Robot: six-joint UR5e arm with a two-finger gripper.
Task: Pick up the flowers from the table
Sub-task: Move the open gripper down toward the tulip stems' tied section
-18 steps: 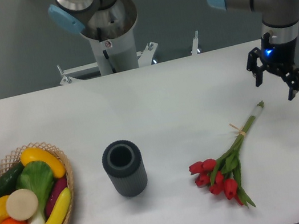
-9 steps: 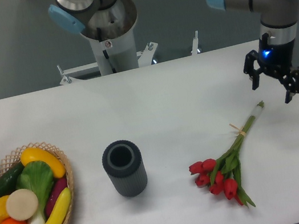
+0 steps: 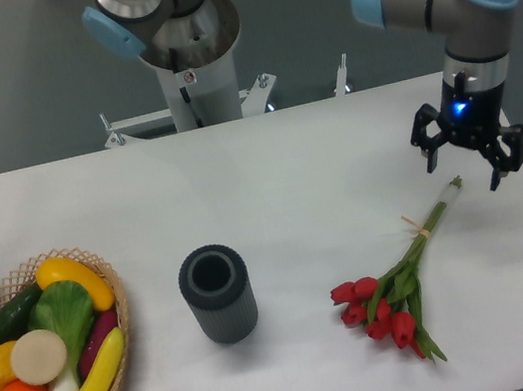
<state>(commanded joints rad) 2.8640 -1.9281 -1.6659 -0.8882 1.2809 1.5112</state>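
On the white surface (image 3: 271, 194) the flowers (image 3: 399, 283) lie. Our hand (image 3: 459, 163), fingers apart, hangs at their 1 o'clock; we should drop gently over the stems.

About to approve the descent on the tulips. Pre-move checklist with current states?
1. End effector open, fingers spread: ok.
2. End effector empty: ok.
3. Bunch of red tulips with pale green stems lying flat on the white tabletop, nothing on top: ok.
4. End effector centred over the stems: not ok, it hangs near the cut stem tip, above the tabletop.
5. Dark grey ribbed cylinder well away from the stems: ok.
6. Finger line square across the stems: cannot tell.
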